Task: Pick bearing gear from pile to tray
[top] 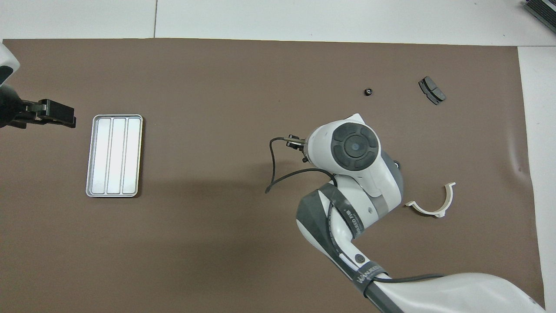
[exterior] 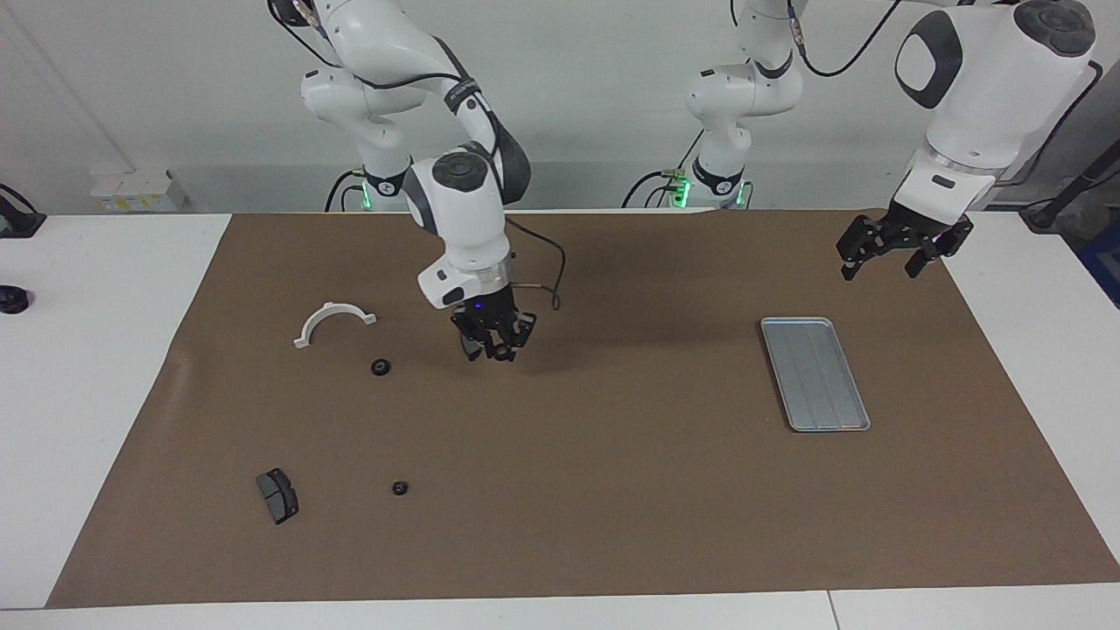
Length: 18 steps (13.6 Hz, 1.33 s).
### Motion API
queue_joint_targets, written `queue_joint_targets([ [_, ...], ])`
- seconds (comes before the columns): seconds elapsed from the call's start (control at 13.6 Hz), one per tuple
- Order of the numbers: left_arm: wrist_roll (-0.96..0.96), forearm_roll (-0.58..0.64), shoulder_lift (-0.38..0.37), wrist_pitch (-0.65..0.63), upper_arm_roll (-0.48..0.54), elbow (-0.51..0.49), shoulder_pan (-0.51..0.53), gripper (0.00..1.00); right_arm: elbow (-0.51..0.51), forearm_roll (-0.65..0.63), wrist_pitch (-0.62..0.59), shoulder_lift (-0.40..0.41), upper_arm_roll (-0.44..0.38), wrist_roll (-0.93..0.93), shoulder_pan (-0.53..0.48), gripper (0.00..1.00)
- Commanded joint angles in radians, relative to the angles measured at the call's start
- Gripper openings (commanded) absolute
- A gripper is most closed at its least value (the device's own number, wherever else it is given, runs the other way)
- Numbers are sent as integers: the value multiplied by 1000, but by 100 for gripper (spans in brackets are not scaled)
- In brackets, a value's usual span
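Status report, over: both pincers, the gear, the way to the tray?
Right pincer shut on black gear, up over the mat. Left pincer open, waiting over mat edge by tray. Tray empty. Nothing on the mat between gear and tray.

Tray [exterior: 815, 374]: silver-grey, rectangular, grooved lengthwise, lying flat toward the left arm's end of the table. Pile, scattered toward the right arm's end: white half-ring bracket [exterior: 332, 321] flat; black gear [exterior: 380, 367] near it; second gear [exterior: 400, 487] and grey brake pad [exterior: 277, 495] farther from the robots.
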Motion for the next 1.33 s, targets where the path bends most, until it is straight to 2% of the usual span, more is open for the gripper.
queue_joint_targets([
  [0.0, 5, 12, -36, 16, -6, -43, 11, 100, 190, -63, -47, 165, 0, 120, 69, 0],
  [0.15, 5, 3, -36, 16, -6, -43, 11, 100, 273, -63, -48, 228, 0, 163, 108, 0],
  [0.59, 0, -10, -36, 11, -6, -43, 11, 100, 213, -37, -11, 228, 3, 174, 149, 0],
  [0.66, -1, -11, -34, 11, -6, -43, 10, 100, 209, -37, -13, 228, 3, 174, 149, 14],
  [0.74, -6, -11, -32, 13, -6, -43, 7, 100, 207, -37, -24, 227, 3, 174, 149, 17],
  [0.81, -7, -14, -29, 14, -6, -43, 1, 100, 207, -37, -33, 224, 3, 174, 151, 43],
  [0.96, -36, -42, -22, 16, -7, -37, -4, 100, 210, -37, -34, 219, 3, 174, 148, 70],
  [1.18, -147, -54, -2, 39, -12, -30, -54, 100, 201, -37, -64, 170, 3, 164, 120, 96],
  [1.25, -196, -54, 9, 55, -12, -28, -82, 100, 169, -38, -68, 135, 3, 151, 90, 100],
])
